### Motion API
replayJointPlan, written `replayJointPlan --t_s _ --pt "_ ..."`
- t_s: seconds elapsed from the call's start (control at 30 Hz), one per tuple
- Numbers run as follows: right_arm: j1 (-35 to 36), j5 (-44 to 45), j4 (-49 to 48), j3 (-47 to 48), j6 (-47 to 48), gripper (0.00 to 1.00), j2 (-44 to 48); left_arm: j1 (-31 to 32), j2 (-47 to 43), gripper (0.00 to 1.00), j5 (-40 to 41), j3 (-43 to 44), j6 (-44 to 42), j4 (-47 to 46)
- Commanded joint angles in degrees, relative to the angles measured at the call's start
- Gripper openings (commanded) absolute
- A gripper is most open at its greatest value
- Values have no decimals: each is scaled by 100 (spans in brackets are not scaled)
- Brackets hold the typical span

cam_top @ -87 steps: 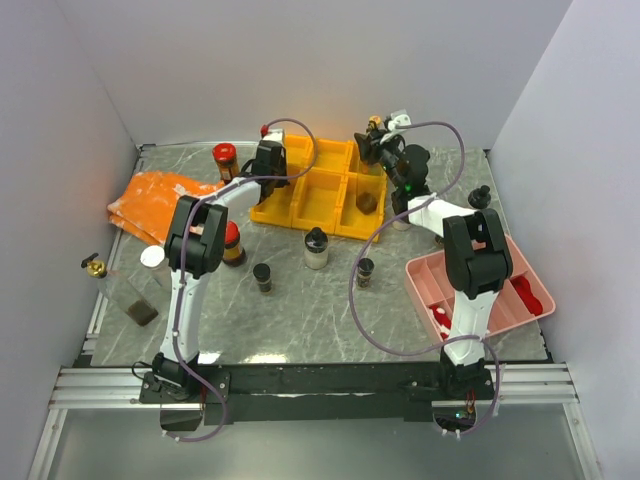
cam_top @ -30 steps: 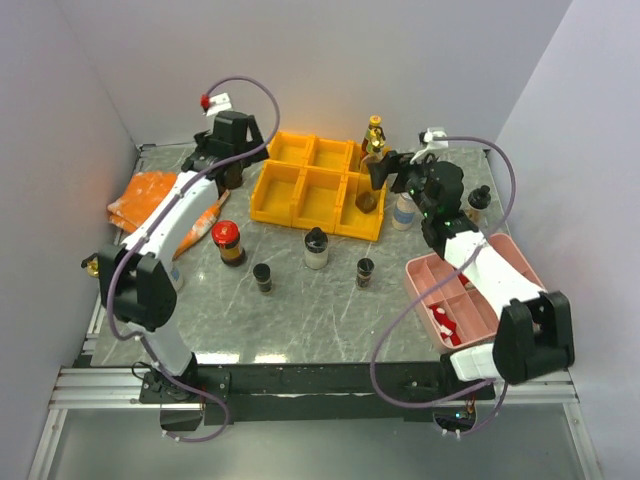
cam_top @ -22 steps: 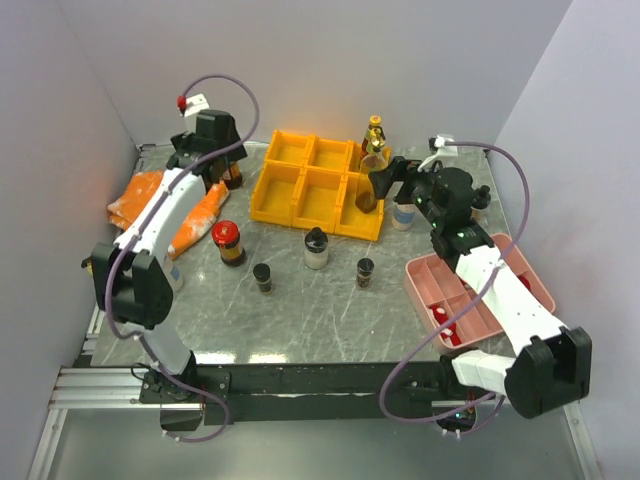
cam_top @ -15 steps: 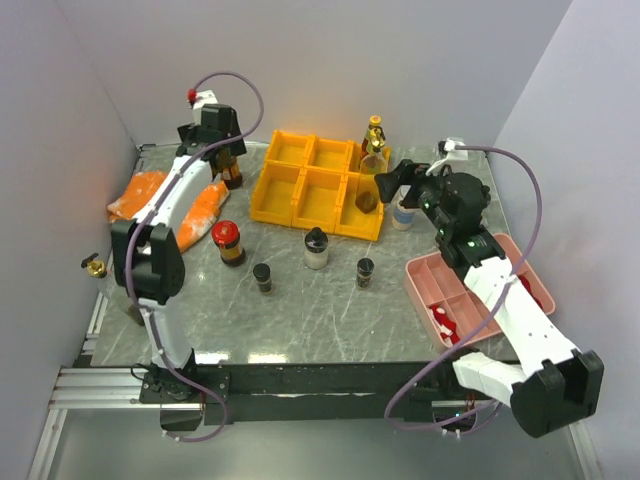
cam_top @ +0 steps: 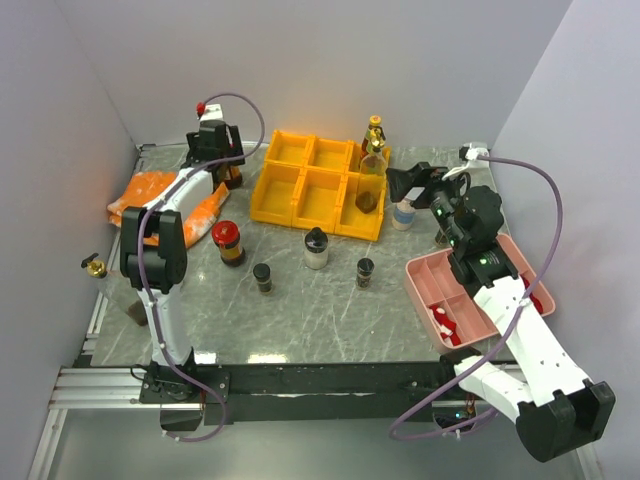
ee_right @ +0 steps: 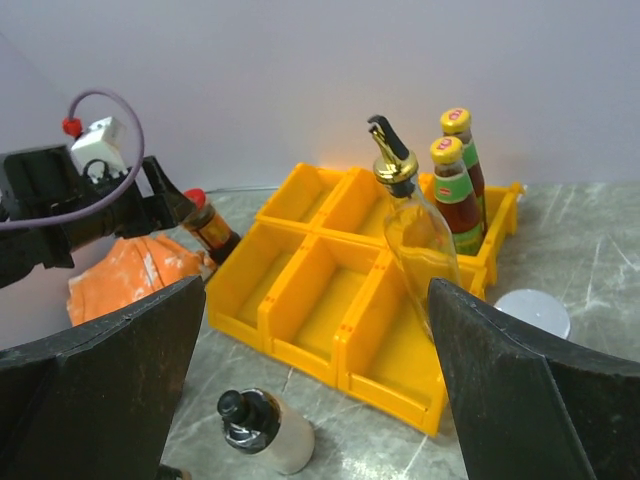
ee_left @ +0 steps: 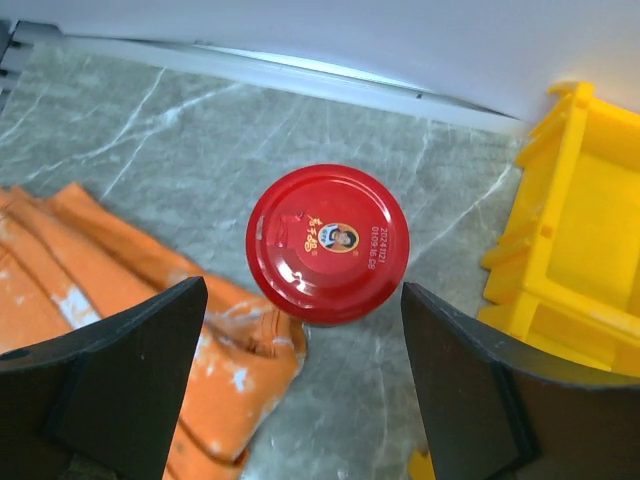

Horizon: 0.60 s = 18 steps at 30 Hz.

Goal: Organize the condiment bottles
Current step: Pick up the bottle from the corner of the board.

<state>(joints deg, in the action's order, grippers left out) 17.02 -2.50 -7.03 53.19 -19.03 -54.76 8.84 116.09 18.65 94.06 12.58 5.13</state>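
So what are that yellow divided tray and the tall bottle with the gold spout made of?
Yellow tray: probably moulded plastic, evenly coloured, with a soft sheen. Tall bottle: likely clear glass, since the tray shows through it; its pourer shines like gold-toned metal.

Red-capped jar (ee_left: pixel 327 243), white-flecked orange cloth (ee_left: pixel 90 290), yellow bins (ee_right: pixel 330 300), pink tray (cam_top: pixel 432 280), grey marbled table (ee_left: pixel 150 130)

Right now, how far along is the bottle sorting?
Done: the yellow rack holds an oil bottle and two sauce bottles. In hand: the left gripper hangs open over a red-capped jar by the orange cloth, not gripping; the right gripper is open and empty. Still to sort: a red-lidded jar, a black-capped bottle, a small dark jar and another in front of the rack.
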Motion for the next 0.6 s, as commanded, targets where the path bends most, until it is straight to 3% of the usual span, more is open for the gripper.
replayJointPlan --t_s 0.0,0.33,0.57 --pt "30 241 -387 -212 57 100 150 -49 -139 84 -476 -693 -212 -1861" --pt "30 338 -545 -397 57 100 308 -49 -43 82 -846 -1882 -484 -4289" --pt "30 356 -572 -424 75 100 203 -49 185 77 -916 -1980 -572 -4784"
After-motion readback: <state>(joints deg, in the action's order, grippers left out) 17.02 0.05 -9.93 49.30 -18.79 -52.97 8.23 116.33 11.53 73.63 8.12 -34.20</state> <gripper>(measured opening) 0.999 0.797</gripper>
